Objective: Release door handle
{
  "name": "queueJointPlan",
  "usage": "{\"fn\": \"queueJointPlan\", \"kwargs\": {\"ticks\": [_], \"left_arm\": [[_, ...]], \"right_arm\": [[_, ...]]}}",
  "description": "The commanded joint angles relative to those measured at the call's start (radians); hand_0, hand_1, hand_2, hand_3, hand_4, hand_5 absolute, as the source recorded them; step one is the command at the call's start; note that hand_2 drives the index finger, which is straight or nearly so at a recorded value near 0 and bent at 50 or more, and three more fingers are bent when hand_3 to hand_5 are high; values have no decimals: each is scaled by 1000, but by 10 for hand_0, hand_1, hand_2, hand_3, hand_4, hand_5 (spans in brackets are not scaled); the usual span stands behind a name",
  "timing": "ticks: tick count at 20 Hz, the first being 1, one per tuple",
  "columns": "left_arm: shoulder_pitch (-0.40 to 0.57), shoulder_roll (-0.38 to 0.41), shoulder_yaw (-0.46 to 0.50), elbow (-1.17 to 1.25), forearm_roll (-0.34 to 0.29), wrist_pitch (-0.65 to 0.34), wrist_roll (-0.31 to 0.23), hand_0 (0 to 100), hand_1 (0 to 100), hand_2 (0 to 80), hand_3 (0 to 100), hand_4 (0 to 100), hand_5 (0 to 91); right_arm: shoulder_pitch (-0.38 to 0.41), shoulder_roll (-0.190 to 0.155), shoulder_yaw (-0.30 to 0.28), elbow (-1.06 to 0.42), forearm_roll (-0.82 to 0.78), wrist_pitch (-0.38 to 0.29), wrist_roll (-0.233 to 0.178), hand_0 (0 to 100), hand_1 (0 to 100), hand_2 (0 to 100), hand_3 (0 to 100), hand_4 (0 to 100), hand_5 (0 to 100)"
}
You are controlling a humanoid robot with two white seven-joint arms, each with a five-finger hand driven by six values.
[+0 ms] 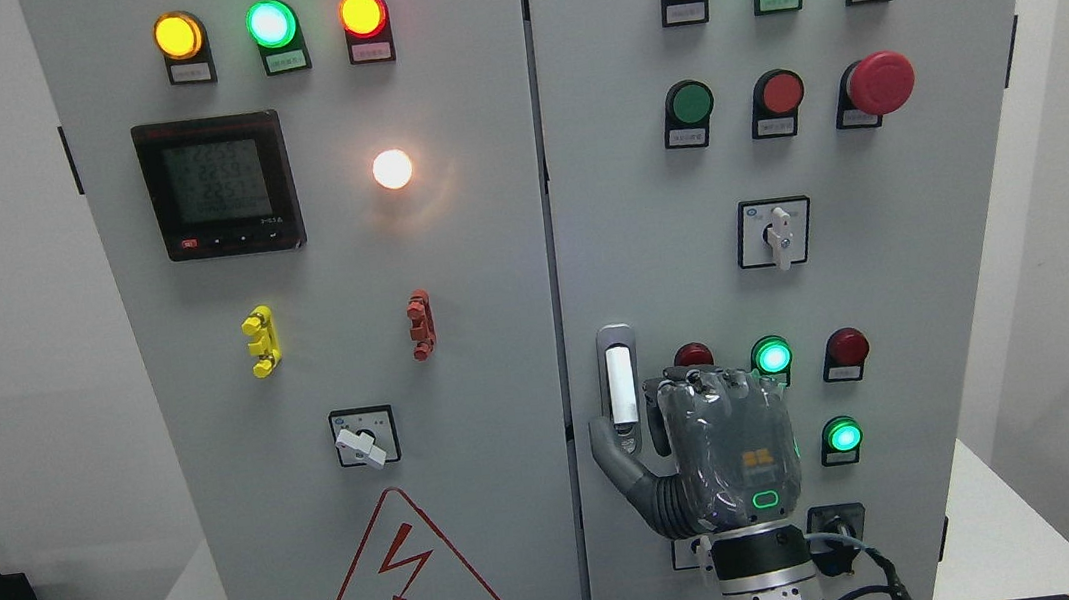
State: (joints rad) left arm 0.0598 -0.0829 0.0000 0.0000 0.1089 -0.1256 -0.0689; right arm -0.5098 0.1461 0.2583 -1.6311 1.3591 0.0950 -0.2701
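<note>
The door handle (619, 381), a white lever in a grey recessed housing, sits upright at the left edge of the right cabinet door (647, 227). My right hand (628, 430) comes up from the bottom edge, its back facing the camera. Its curled fingers (657, 402) are just right of the handle, with a gap between, and the thumb (604, 443) lies against the lower left, so only the thumb is at the handle's lower end. The fingertips are hidden behind the knuckles. Both cabinet doors look closed. My left arm is out of view.
Lit green lamps (771, 355) and red buttons (846, 347) sit right beside my hand. A rotary switch (774, 232) and a red mushroom stop button (880, 82) are higher up. The left door (339, 262) carries a meter, lamps and a hazard sign.
</note>
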Motion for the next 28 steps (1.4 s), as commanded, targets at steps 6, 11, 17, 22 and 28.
{"fn": "queueJointPlan", "kwargs": {"ticks": [6,11,17,22,28], "left_arm": [[0,0,-12,-15,0,0,0,120,389,0,0,0,0],[0,0,-12,-15,0,0,0,120,389,0,0,0,0],[0,0,-12,-15,0,0,0,120,389,0,0,0,0],[0,0,-12,-15,0,0,0,120,389,0,0,0,0],[0,0,-12,-15,0,0,0,120,389,0,0,0,0]], "right_arm": [[2,1,-2,4,0,0,-3,362,490,997,1000,1000,989],[7,1,-2,4,-2,0,-3,399,475,998,1000,1000,990],[13,3,-4,0,-2,2,-6,410,468,1000,1000,1000,990],[11,1,-8,0,-2,5,-14,412,462,1000,1000,1000,990],[13,1,-8,0,-2,5,-14,424,457,1000,1000,1000,990]]}}
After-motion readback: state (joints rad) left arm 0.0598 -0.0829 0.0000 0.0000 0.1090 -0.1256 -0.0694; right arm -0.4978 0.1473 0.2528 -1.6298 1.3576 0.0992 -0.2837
